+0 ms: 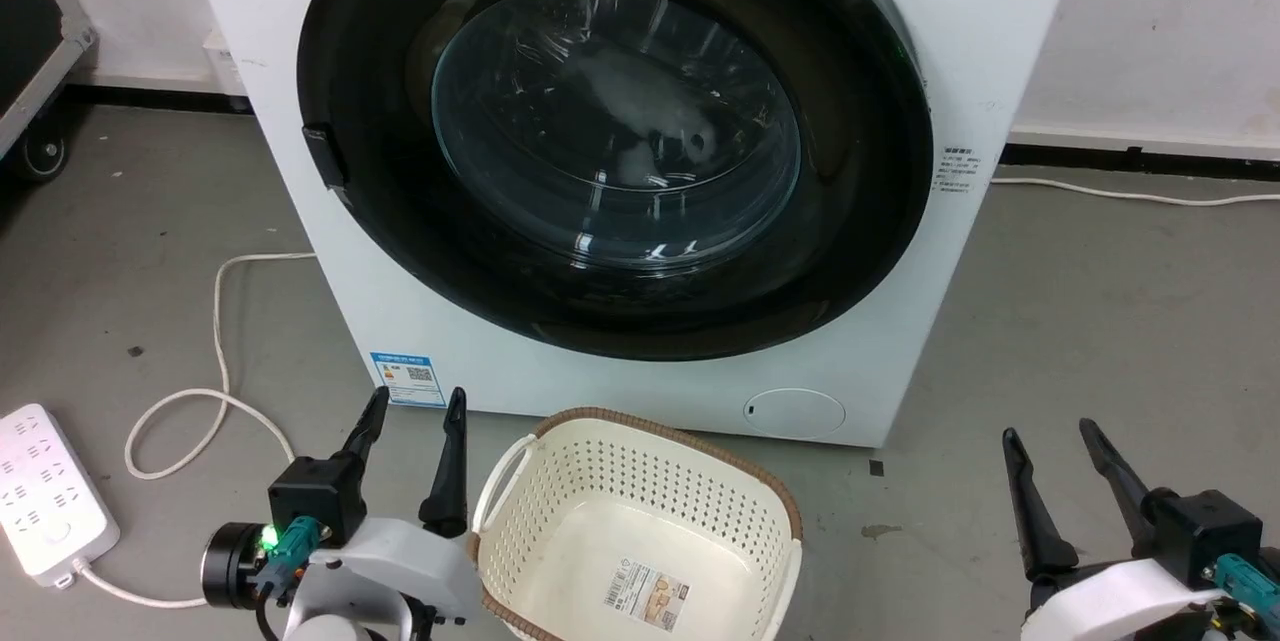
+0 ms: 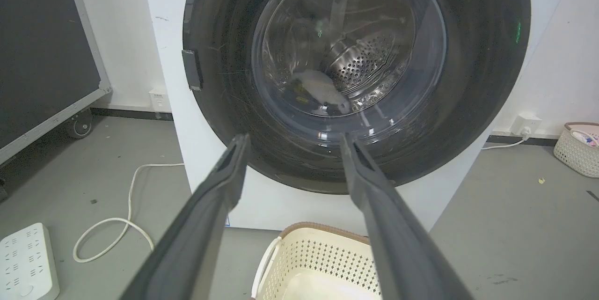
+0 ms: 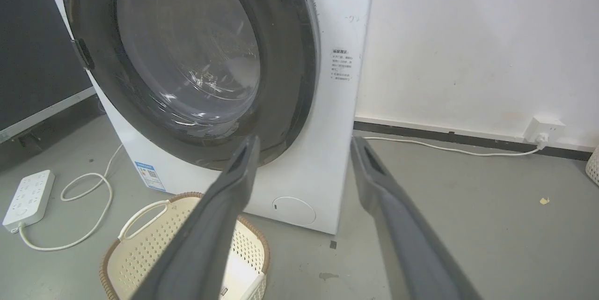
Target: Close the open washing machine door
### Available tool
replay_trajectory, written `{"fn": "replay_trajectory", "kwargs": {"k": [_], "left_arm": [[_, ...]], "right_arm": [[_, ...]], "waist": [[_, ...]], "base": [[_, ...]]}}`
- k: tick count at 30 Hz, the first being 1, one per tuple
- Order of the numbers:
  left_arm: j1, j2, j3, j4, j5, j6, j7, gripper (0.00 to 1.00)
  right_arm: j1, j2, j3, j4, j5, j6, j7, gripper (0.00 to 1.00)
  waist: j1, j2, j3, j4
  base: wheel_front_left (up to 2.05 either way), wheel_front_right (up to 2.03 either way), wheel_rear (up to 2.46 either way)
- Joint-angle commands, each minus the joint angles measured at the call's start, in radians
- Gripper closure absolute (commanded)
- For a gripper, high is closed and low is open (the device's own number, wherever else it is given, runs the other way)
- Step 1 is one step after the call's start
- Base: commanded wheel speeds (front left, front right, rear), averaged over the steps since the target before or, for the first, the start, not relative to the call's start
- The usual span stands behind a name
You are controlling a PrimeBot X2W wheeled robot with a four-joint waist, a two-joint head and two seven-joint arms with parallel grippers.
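White plastic marks the left limit of the scene: a power strip (image 1: 40, 491) lies on the grey floor with its cable looped toward the washing machine (image 1: 650, 391). The left gripper (image 1: 419, 391) is low in the head view, fingers spread wide and holding nothing, just beside the rim of the cream laundry basket (image 1: 775, 496) that stands on the floor in front of the machine. Above and ahead of both is the washing machine door (image 1: 860, 171), whose glossy black frame fills most of the front panel. Its face is turned toward the robot and it appears to lie flat against the panel, so it is judged shut or almost shut. Whether it is latched cannot be told. The door is round and has no long axis; the relation that matters is its free edge. A small dark catch (image 1: 322, 153) sits on the frame's left rim, almost directly above the left gripper, and in the left wrist view that gripper's fingers point at the lower frame. The right gripper (image 1: 1049, 428), also wide and empty, is off the machine's right corner, well apart from the catch. Any final press would therefore best come from the left arm, moving up and forward over the basket.
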Motion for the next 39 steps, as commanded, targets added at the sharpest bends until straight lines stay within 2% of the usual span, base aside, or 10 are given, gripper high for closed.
{"fn": "replay_trajectory", "kwargs": {"k": [1, 16, 17, 39], "left_arm": [[0.011, 0.002, 0.001, 0.004, -0.007, 0.011, 0.003, 0.00], [-0.012, 0.013, 0.005, 0.018, -0.025, 0.032, 0.024, 0.00], [-0.004, 0.008, 0.005, 0.016, -0.021, 0.030, 0.026, 1.00], [0.020, -0.011, 0.033, -0.026, 0.024, 0.021, 0.054, 1.00]], "right_arm": [[0.020, 0.003, 0.002, 0.001, 0.008, -0.001, 0.006, 0.00], [0.021, 0.003, 0.019, 0.003, 0.040, -0.001, 0.018, 0.00], [0.006, 0.000, 0.017, 0.002, 0.035, 0.000, 0.017, 1.00], [0.005, 0.000, 0.032, -0.018, 0.021, 0.000, 0.039, 1.00]], "waist": [[0.0000, 0.0000, -0.002, 0.001], [0.0000, 0.0000, -0.001, 0.003], [0.0000, 0.0000, -0.001, 0.003], [0.0000, 0.0000, 0.003, 0.016]], "base": [[0.00, 0.00, 0.00], [0.00, 0.00, 0.00], [0.00, 0.00, 0.00], [0.00, 0.00, 0.00]]}}
